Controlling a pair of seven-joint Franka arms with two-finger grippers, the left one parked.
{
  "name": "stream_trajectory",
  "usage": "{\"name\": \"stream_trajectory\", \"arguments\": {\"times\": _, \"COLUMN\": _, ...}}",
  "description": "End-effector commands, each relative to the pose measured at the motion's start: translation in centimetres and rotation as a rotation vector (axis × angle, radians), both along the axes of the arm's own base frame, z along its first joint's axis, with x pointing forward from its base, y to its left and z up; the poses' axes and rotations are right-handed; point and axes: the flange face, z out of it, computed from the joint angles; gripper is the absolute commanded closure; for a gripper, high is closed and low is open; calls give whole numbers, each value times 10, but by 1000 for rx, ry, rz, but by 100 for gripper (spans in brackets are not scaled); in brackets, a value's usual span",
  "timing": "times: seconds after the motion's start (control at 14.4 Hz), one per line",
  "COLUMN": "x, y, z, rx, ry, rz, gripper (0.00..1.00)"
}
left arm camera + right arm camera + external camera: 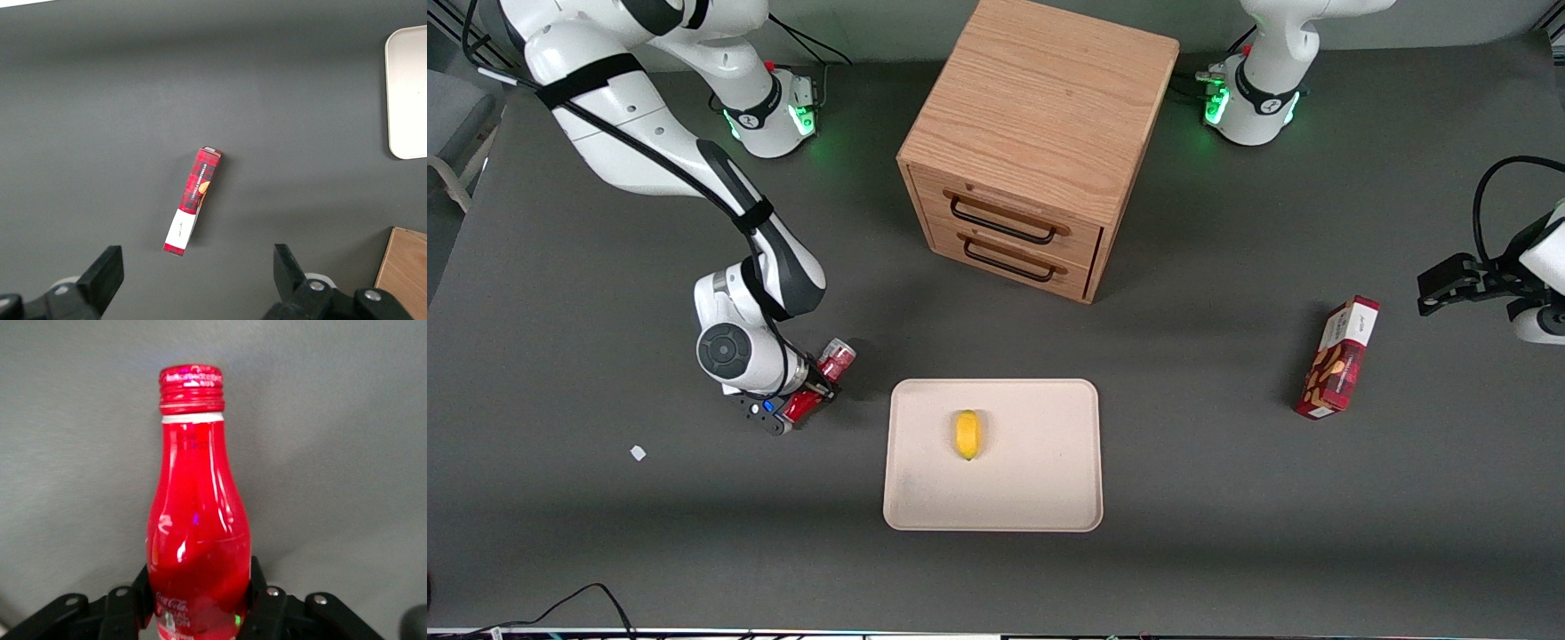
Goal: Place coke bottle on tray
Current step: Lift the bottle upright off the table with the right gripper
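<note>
In the front view you have the gripper (pixel 805 402) low over the dark table (pixel 605 533), just beside the tray's (pixel 1049 498) short edge on the working arm's side, and well in from the table's edges. The coke bottle (pixel 824 380) sits between the fingers, tilted, with its red cap pointing toward the table's front edge; the base and parts of the red body show past the wrist. The tray lies flat near the middle of the table, closer to the front edge than the wooden drawer cabinet (pixel 1032 151), and a yellow fruit-like item (pixel 967 434) rests on it near its centre. A red snack box (pixel 1340 358) lies toward the parked arm's end of the table, and a small white scrap (pixel 638 452) lies toward the working arm's end. In the left wrist view you see only that snack box (pixel 193 201), a corner of the tray (pixel 407 93) and a corner of the cabinet (pixel 405 275); the bottle does not appear. In the right wrist view you get what the others hide: the gripper (pixel 200 600) is clamped on the lower body of the bottle (pixel 198 540), black fingers (pixel 263 597) pressed against both sides, white lettering between them, cap clear above.
</note>
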Motion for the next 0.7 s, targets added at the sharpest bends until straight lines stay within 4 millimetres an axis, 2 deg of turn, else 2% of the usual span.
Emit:
{"name": "stream_trajectory", "arguments": {"times": 0.0, "x": 2, "y": 1, "z": 88, "rx": -36, "ry": -25, "rz": 91, "gripper": 100}}
{"name": "stream_trajectory", "arguments": {"times": 0.28, "x": 12, "y": 3, "z": 230, "rx": -29, "ry": -39, "rz": 273, "gripper": 100}}
{"name": "stream_trajectory", "arguments": {"times": 0.42, "x": 22, "y": 10, "z": 311, "rx": 55, "ry": -67, "rz": 333, "gripper": 100}}
{"name": "stream_trajectory", "arguments": {"times": 0.49, "x": 26, "y": 15, "z": 340, "rx": 90, "ry": -83, "rz": 348, "gripper": 100}}
{"name": "stream_trajectory", "arguments": {"times": 0.56, "x": 27, "y": 24, "z": 355, "rx": 111, "ry": -90, "rz": 362, "gripper": 100}}
{"name": "stream_trajectory", "arguments": {"times": 0.63, "x": 28, "y": 40, "z": 363, "rx": 134, "ry": -104, "rz": 390, "gripper": 100}}
